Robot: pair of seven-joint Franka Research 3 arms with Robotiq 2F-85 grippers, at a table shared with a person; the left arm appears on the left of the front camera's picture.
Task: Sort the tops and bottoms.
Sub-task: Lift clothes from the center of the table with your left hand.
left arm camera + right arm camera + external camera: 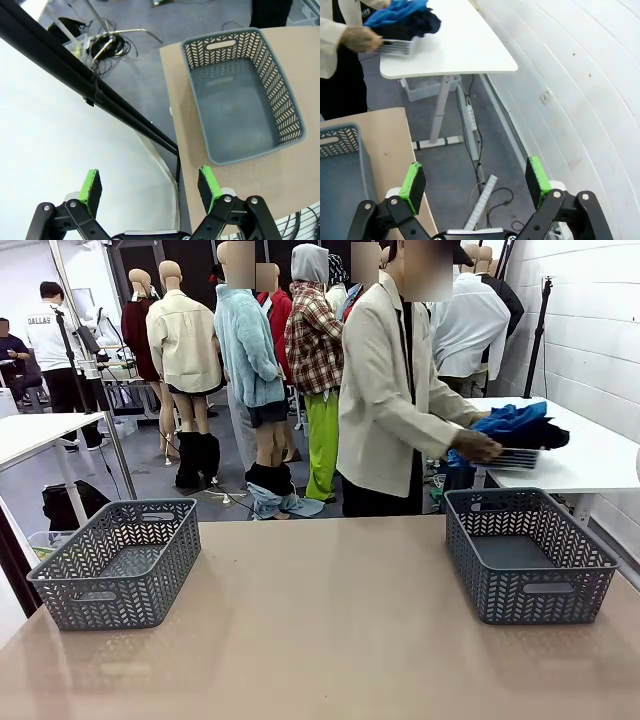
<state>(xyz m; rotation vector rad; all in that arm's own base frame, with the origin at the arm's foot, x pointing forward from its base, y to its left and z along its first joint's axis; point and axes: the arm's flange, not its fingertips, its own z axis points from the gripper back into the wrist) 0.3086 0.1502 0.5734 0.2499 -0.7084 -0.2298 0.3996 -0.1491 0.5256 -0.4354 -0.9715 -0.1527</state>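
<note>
1. The left hand (150,186) is held with its green pads wide apart, nothing between them, beside the edge of the tan desk (280,175), near the left grey basket (240,95).
2. The right hand (474,181) is likewise spread wide and unloaded, above the floor, past the right grey basket (340,165).
3. The 2 baskets are set well apart at opposite ends of the tan desk.
4. The cobalt-blue top (510,420) is piled on the dark bottoms (545,435) in a white slatted tray (515,458) on the white side desk (600,460).
5. The tray is gripped by a person in a beige jacket (385,390).
</note>
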